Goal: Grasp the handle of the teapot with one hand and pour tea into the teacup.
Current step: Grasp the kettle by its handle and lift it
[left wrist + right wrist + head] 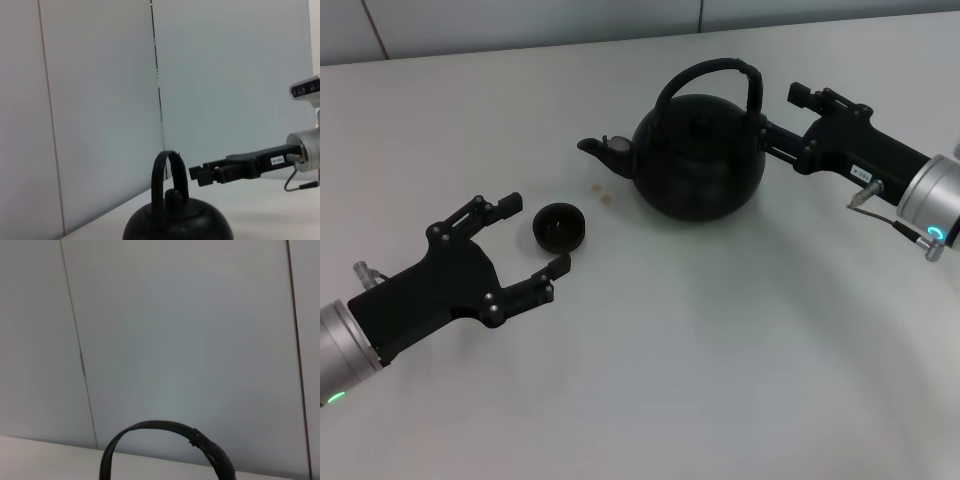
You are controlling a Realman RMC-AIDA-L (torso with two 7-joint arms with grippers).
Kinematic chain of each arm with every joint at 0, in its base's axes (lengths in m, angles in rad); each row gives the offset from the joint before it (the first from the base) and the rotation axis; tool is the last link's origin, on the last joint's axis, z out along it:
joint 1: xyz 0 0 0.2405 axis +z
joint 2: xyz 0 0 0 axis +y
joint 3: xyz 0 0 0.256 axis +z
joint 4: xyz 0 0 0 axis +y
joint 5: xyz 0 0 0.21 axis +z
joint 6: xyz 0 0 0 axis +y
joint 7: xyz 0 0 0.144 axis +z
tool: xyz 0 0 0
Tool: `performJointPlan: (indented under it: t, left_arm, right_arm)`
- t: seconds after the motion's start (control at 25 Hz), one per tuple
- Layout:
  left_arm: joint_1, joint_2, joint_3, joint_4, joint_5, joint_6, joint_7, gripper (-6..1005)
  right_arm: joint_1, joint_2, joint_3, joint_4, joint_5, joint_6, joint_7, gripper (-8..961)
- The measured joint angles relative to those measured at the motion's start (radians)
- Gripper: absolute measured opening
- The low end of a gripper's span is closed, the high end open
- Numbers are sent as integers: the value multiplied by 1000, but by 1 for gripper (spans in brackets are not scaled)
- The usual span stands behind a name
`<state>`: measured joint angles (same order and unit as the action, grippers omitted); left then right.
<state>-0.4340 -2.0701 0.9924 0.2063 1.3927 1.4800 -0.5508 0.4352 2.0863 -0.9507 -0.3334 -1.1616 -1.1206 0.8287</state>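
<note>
Plain matte white bench (720, 380), smooth and evenly lit, softly shadowed in places. Two tiny brownish specks (602, 193) on its surface near the middle. Behind it, pale grey-white panelled wall (100, 100), split by thin dark vertical seams (158, 90), meeting the bench's far edge.

teapot (700, 155) — matte black | teacup (559, 226) — matte black | table (720, 350) — smooth white

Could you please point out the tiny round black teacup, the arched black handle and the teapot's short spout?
tiny round black teacup (560, 226), head view, on its dark inside.
arched black handle (705, 68), head view, top of the arch.
short spout (607, 152), head view, near its tip.
</note>
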Motion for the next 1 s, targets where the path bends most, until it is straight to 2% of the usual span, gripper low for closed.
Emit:
performJointPlan:
  t: [0.36,0.56,1.0]
  left_arm:
    - [-7,-4,0,-3,0,-38,3,864]
    - [-18,-7,5,-9,0,-60,8,864]
    - [-25,-7,8,-10,0,-61,8,864]
  right_arm:
    - [59,1,3,49,40,87,-9,744]
    - [68,1,1,66,102,104,-33,724]
    - [74,1,3,69,106,111,-34,680]
